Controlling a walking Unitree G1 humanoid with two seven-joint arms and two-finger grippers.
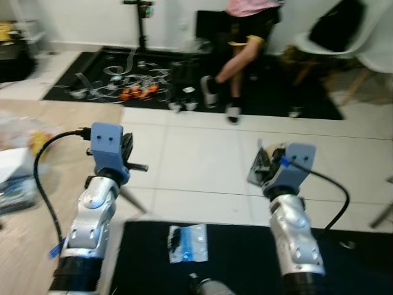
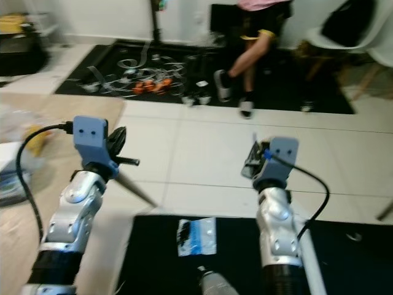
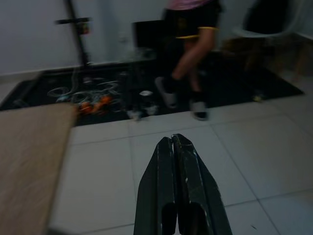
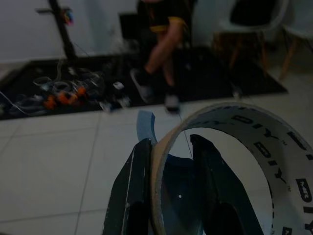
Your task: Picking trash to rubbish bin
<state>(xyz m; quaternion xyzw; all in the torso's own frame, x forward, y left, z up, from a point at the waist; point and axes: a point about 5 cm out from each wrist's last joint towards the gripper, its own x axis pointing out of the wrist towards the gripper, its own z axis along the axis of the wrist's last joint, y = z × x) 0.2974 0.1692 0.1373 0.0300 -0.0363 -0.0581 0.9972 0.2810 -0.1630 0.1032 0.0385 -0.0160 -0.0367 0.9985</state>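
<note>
- Right gripper [image 4: 168, 161] raised in the right half of the head views, over pale floor tiles [image 1: 196, 166]; fingers clamped on a roll of tape [image 4: 244, 147], one finger inside the ring, the other outside, the cardboard wall pinched between them.
- Roll of tape seen edge-on from the head, at centre right [image 1: 261, 163], just ahead of the blue wrist housing; in the wrist view, ring stretching from the fingers up and to the right, black lettering on its outer band, a bit of blue tape sticking up above the fingertips.
- Left gripper [image 3: 172, 142] raised at centre left of the head views [image 1: 138, 206]; the two black fingers pressed together, nothing between them, pointing forward over the tiles.
- Clear plastic packet [image 1: 188, 242] with blue print lying flat on a black mat [image 1: 245, 258] at bottom centre, between the two arms, well below both grippers.
- Top of a grey, rounded thing [image 1: 212, 287] at the very bottom edge, just below the packet; too blurred to tell what.
- Wooden surface [image 1: 24, 203] at the left edge with blurred bags and wrappers on it.
- Second black mat [image 1: 92, 74] at upper left, strewn with cables and small orange items.
- Person [image 1: 242, 55] at top centre, legs crossed, dark shorts, light grey shoes.
- White chair [image 1: 331, 43] at upper right with a black bag on the seat.
</note>
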